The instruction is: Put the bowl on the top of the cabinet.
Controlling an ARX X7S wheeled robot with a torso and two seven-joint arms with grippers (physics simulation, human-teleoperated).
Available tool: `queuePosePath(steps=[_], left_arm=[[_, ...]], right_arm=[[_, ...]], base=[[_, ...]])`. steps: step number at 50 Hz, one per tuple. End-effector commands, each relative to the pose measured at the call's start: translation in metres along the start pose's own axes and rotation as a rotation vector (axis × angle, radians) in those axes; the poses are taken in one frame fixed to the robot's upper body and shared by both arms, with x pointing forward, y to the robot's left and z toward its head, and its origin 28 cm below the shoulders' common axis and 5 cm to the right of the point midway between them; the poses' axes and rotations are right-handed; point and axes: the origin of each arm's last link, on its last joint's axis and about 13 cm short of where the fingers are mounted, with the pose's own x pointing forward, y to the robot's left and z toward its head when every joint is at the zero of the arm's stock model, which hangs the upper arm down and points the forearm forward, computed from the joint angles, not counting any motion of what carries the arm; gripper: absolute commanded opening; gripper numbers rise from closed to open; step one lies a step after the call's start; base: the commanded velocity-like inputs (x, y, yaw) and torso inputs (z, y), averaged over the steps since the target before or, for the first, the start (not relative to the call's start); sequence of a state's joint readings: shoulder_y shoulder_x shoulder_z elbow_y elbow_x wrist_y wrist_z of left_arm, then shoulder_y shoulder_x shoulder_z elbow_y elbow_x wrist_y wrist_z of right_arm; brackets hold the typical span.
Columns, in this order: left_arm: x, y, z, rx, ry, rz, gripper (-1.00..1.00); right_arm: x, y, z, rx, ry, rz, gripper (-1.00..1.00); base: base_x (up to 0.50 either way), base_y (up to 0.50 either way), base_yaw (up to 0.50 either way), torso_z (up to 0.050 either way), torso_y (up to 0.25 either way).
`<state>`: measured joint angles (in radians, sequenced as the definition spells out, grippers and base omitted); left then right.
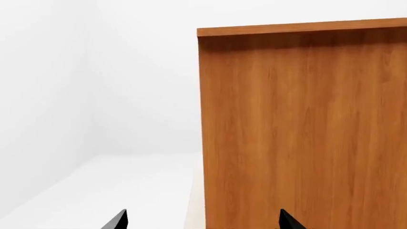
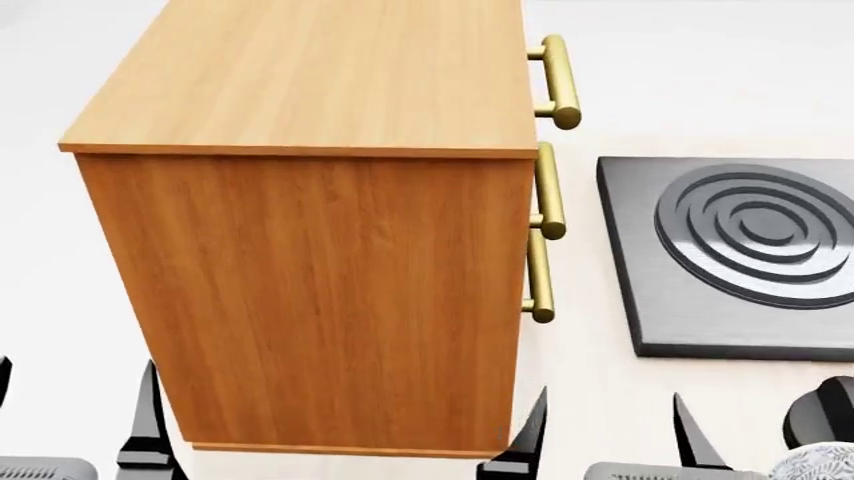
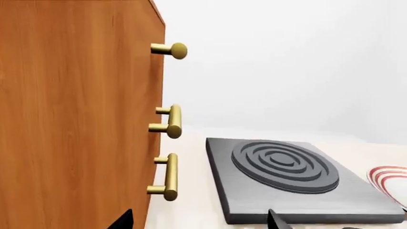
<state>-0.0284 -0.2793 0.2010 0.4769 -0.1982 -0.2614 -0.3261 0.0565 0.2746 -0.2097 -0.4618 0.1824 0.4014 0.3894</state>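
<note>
The orange-brown wood-grain cabinet (image 2: 320, 250) stands straight ahead, its flat top (image 2: 334, 70) bare and its brass bar handles (image 2: 545, 230) facing right. Only a patterned white-and-grey edge of the bowl (image 2: 822, 463) shows, at the bottom right corner of the head view, right of my right gripper. My left gripper (image 2: 74, 405) is open and empty low beside the cabinet's near left corner; its wrist view shows the cabinet side (image 1: 305, 129) beyond the gripper (image 1: 202, 218). My right gripper (image 2: 607, 415) is open and empty off the near right corner, with the handles (image 3: 168, 174) ahead of the gripper (image 3: 200, 218).
A dark grey square slab with raised concentric rings (image 2: 747, 250) lies on the pale counter (image 2: 587, 370) right of the cabinet. A white plate with red rings (image 3: 389, 179) peeks in beyond the slab. A dark rounded object (image 2: 830, 410) sits by the bowl. White walls stand behind.
</note>
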Motion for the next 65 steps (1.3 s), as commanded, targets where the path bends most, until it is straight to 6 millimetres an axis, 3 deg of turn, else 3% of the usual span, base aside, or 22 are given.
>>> queuePosePath(steps=[1, 6, 13, 20, 33, 65], left_arm=[[0.000, 0.001, -0.003, -0.003, 0.008, 0.001, 1.00], [0.001, 0.000, -0.002, 0.000, 0.005, -0.001, 1.00], [0.001, -0.001, 0.000, 0.002, 0.003, -0.004, 1.00], [0.002, -0.002, -0.001, 0.005, 0.006, -0.002, 1.00], [0.002, -0.004, -0.002, 0.003, 0.010, -0.003, 1.00], [0.002, -0.008, -0.002, 0.010, 0.009, -0.015, 1.00]], right_arm=[[-0.003, -0.010, 0.003, -0.049, 0.164, 0.074, 1.00], [-0.007, -0.018, 0.007, -0.102, 0.243, 0.118, 1.00], [-0.012, -0.034, 0.038, -0.184, 0.259, 0.115, 1.00], [-0.015, -0.038, 0.048, -0.318, 0.300, 0.106, 1.00], [-0.028, -0.052, 0.056, -0.515, 0.358, 0.043, 1.00], [-0.048, -0.067, 0.052, -0.491, 0.410, 0.028, 1.00]], base=[[0.00, 0.00, 0.00, 0.000, 0.000], [0.00, 0.00, 0.00, 0.000, 0.000], [0.00, 0.00, 0.00, 0.000, 0.000], [0.00, 0.00, 0.00, 0.000, 0.000], [0.00, 0.00, 0.00, 0.000, 0.000], [0.00, 0.00, 0.00, 0.000, 0.000]])
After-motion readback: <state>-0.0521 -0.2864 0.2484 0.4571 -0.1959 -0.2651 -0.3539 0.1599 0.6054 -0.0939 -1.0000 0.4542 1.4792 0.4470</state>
